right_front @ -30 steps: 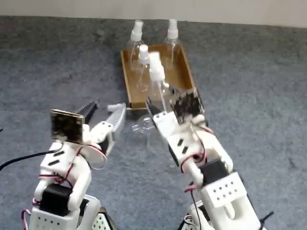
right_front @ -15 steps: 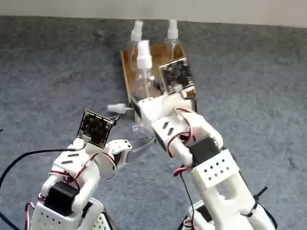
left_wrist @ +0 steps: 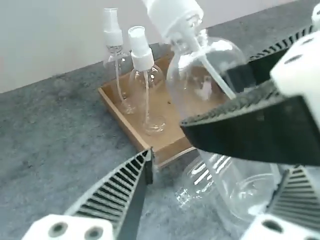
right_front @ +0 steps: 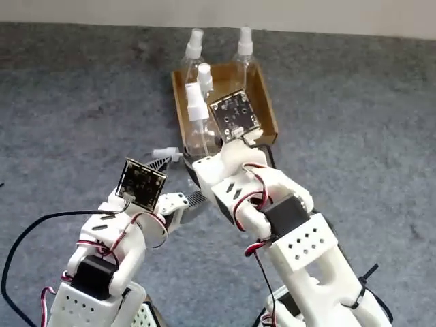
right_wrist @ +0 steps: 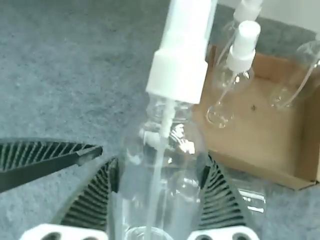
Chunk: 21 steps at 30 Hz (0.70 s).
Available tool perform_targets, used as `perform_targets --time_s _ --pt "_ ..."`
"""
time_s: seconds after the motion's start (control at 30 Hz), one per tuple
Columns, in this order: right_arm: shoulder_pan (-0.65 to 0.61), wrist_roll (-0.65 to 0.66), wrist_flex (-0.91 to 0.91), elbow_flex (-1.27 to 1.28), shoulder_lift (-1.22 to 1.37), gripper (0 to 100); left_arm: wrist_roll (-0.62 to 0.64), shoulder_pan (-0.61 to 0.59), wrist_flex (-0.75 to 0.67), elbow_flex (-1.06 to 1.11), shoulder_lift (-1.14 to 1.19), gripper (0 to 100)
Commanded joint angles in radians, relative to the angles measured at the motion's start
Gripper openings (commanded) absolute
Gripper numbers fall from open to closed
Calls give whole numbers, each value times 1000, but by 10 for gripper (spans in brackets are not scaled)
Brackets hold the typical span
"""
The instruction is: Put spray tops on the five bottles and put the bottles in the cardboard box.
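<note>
Over the near wall of the cardboard box (right_front: 264, 99), a capped bottle (right_wrist: 167, 140) is gripped by the right gripper (right_wrist: 160, 170), whose fingers are clamped on both sides of the clear body, and its spray top (right_wrist: 182, 55) is leaned toward the box. The left gripper (left_wrist: 220, 172) is spread wide and nothing is grasped by it; it is held low beside the right one, over an uncapped bottle (left_wrist: 197, 182) lying on the carpet just before the box. A loose top (right_front: 165, 153) is seen near it. Three capped bottles appear to be stood in the box. If the held bottle is lowered tilted, its base may be caught on the near wall, or the nearest standing bottle (right_wrist: 232, 70) may be toppled. The lying bottle could be rolled away if nudged by either arm.
</note>
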Motion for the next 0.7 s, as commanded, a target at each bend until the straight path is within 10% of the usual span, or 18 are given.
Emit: perform_targets --time_s 0.0,0.43,0.67 --pt "-12 17 54 -62 -4 5 -9 -30 -49 18 -7 296" --pt "-7 60 240 -291 8 5 -46 -30 -69 44 -7 295" --pt "206 101 -1 -292 33 5 -46 -22 -68 47 -12 294"
